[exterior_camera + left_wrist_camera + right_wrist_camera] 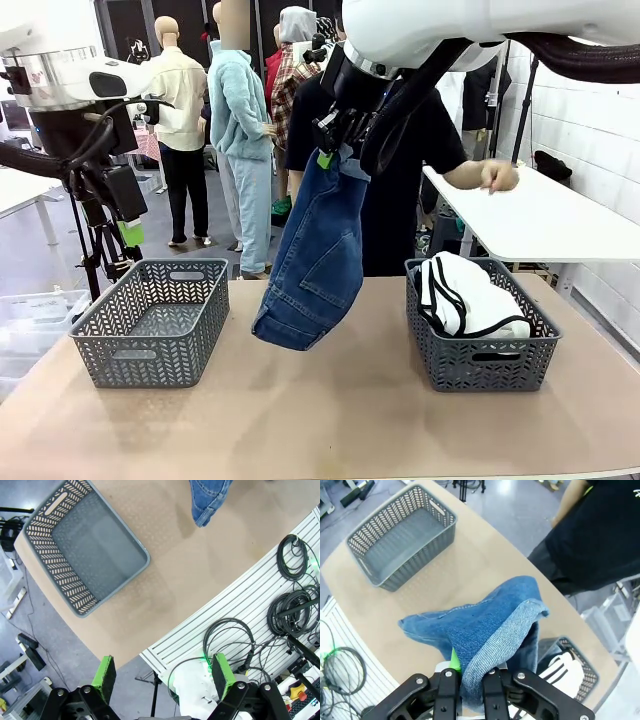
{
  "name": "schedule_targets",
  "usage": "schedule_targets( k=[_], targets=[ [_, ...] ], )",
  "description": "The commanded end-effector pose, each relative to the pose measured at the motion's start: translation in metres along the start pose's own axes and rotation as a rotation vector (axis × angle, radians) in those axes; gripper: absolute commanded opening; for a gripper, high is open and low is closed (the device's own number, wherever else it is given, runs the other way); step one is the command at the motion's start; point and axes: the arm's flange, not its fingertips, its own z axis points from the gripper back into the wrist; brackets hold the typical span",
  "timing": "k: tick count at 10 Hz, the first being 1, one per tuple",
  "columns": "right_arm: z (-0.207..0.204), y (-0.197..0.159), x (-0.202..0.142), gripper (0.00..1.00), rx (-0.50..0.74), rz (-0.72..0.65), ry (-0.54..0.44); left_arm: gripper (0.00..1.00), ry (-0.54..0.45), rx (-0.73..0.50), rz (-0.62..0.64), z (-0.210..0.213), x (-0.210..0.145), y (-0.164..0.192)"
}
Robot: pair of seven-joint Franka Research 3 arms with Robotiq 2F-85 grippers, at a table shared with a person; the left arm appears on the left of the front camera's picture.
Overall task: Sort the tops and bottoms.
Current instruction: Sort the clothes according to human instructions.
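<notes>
Right gripper [335, 140] clamped on darker denim garment [315, 255], fingertips buried in folds. Garment hangs above table [330, 420], between two baskets, lower end near or on tabletop, can't tell which. Right of garment: grey basket [480, 360] holding white top with black edging [465, 295]; contents beneath hidden. Left of garment: other basket [150, 320], bare tabletop between. Left gripper [162, 677] jaws wide apart, holding nothing, beyond table's edge. Person [420, 150] behind garment, partly hidden by right arm.
</notes>
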Motion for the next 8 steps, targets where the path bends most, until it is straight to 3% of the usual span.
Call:
schedule_targets(
  k=[1, 8],
  targets=[
    [0.0041, -0.0006, 0.0017, 0.0, -0.003, -0.001, -0.007, 1.0, -0.007, -0.009, -0.019, 0.0017, -0.0006, 0.0014],
    [0.0041, -0.0006, 0.0017, 0.0, -0.003, -0.001, -0.007, 1.0, -0.007, -0.009, -0.019, 0.0017, -0.0006, 0.0014]
  ],
)
